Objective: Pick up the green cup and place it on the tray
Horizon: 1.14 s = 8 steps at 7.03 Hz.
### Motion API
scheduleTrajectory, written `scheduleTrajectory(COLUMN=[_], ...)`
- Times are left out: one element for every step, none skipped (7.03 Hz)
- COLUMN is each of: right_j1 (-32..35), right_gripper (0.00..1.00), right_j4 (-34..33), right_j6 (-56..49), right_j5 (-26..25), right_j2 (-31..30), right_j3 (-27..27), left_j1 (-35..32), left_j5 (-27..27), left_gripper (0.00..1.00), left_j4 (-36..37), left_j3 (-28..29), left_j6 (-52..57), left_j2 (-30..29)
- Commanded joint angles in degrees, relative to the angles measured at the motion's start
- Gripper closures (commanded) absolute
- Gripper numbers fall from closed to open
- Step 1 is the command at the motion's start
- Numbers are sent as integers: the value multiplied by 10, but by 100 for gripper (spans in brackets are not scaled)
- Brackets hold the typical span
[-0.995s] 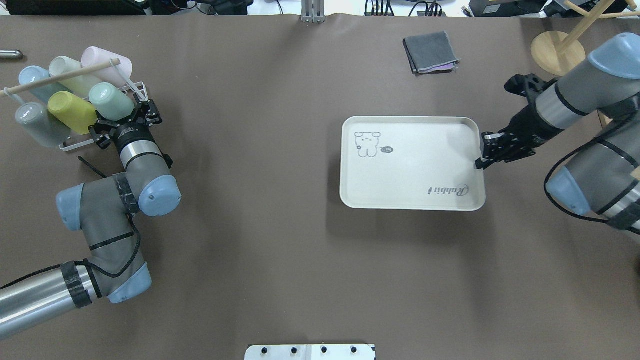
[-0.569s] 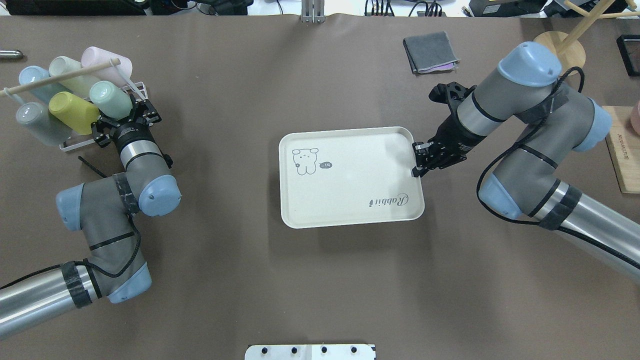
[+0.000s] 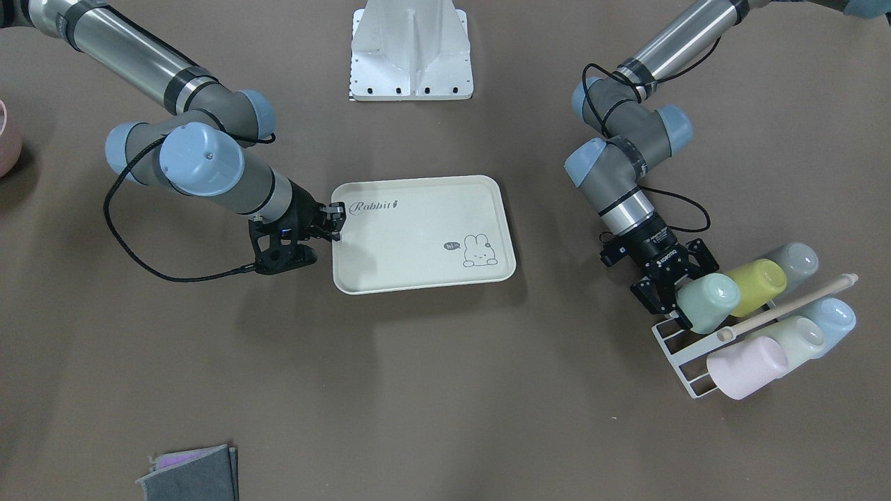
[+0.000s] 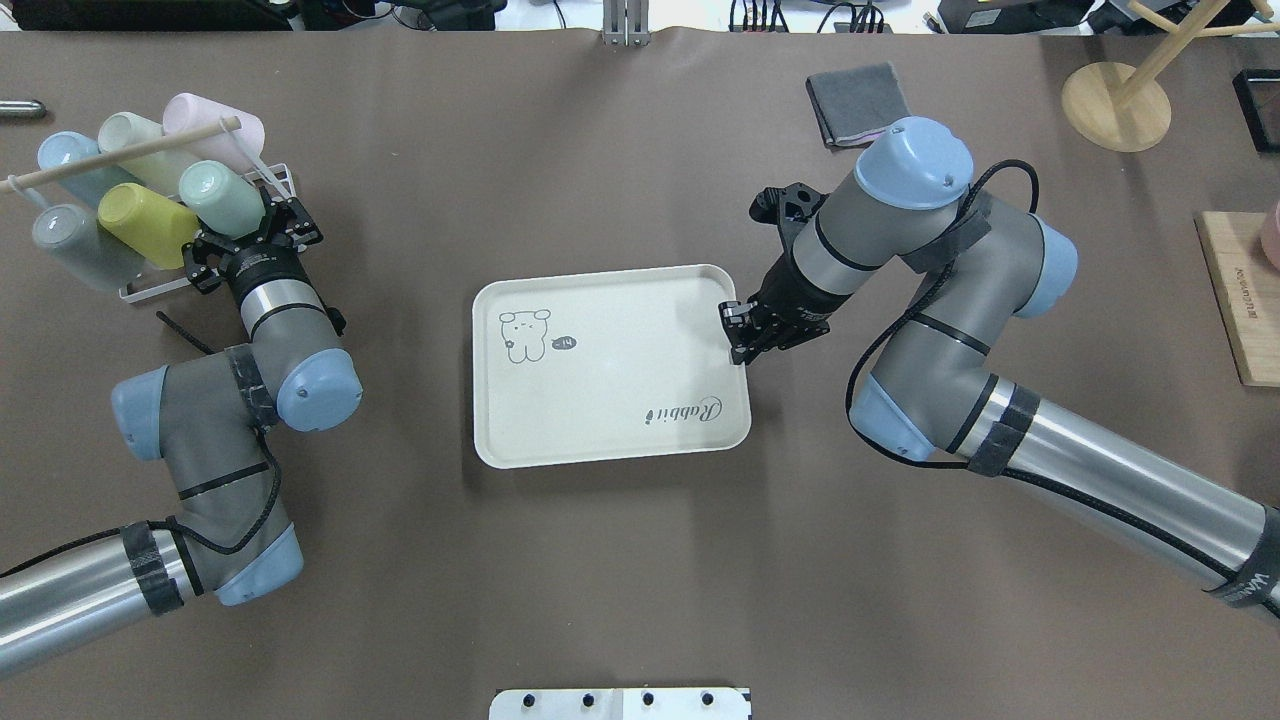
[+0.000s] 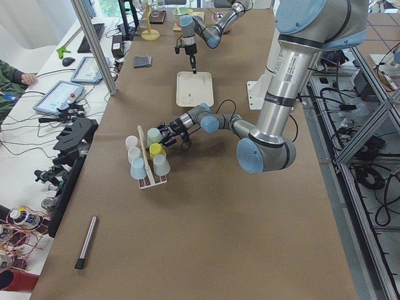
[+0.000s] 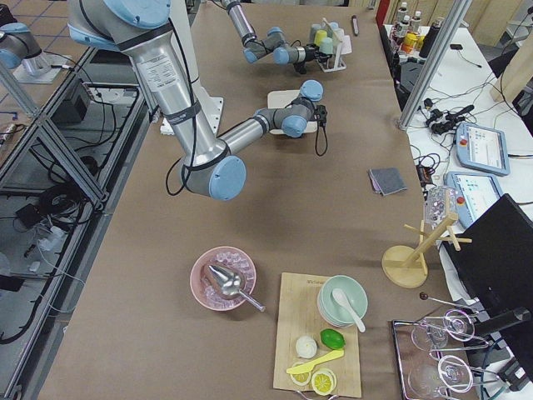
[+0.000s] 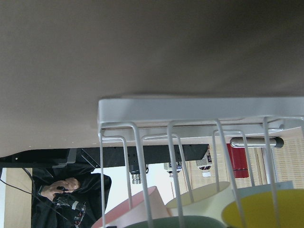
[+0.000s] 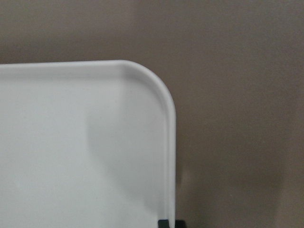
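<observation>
cup pickup, tray held ready
green cup [image 4: 222, 198] lies on far-left rack [image 4: 283, 180], left gripper [image 4: 252, 232] closed on it; right gripper [image 4: 738, 335] pinches tray [image 4: 600, 440] rim, holding it above mid-table.

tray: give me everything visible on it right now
Cream, plastic-looking rectangular tray, rounded corners, raised rim, holds no cup. Bunny drawing toward the robot's left end, "Rabbit" script toward the right. Held above the brown table, slightly skewed. The right tool pinches its right short rim; nothing else touches it.
</observation>
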Motion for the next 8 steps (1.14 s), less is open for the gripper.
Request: scheduleTrajectory(right_j1=[-14, -16, -17, -17, -17, -17, -16, -17], right_gripper=[100, 100, 100, 100, 100, 100, 100, 65], right_j4=[15, 20, 20, 20, 20, 23, 24, 23], right_j6=[3, 4, 4, 3, 3, 8, 10, 11], right_j5=[-3, -3, -3, -3, -3, -3, -3, -5], right_j2=[2, 1, -3, -5, -12, -13, -16, -15], right_j3=[-14, -15, -15, -15, -14, -13, -13, -13], left_j1=[-2, -3, -4, -4, -4, -4, -4, -5], left_j5=[0, 0, 1, 4, 7, 8, 8, 8], left_gripper=[32, 32, 32, 32, 32, 32, 32, 32], left_j4=[-1, -1, -1, -1, 0, 0, 0, 0], left_j3=[-14, -23, -27, -30, -30, -35, -44, -57], left_j6=[16, 19, 19, 20, 20, 20, 21, 21], left_j2=[1, 6, 7, 7, 8, 13, 21, 31])
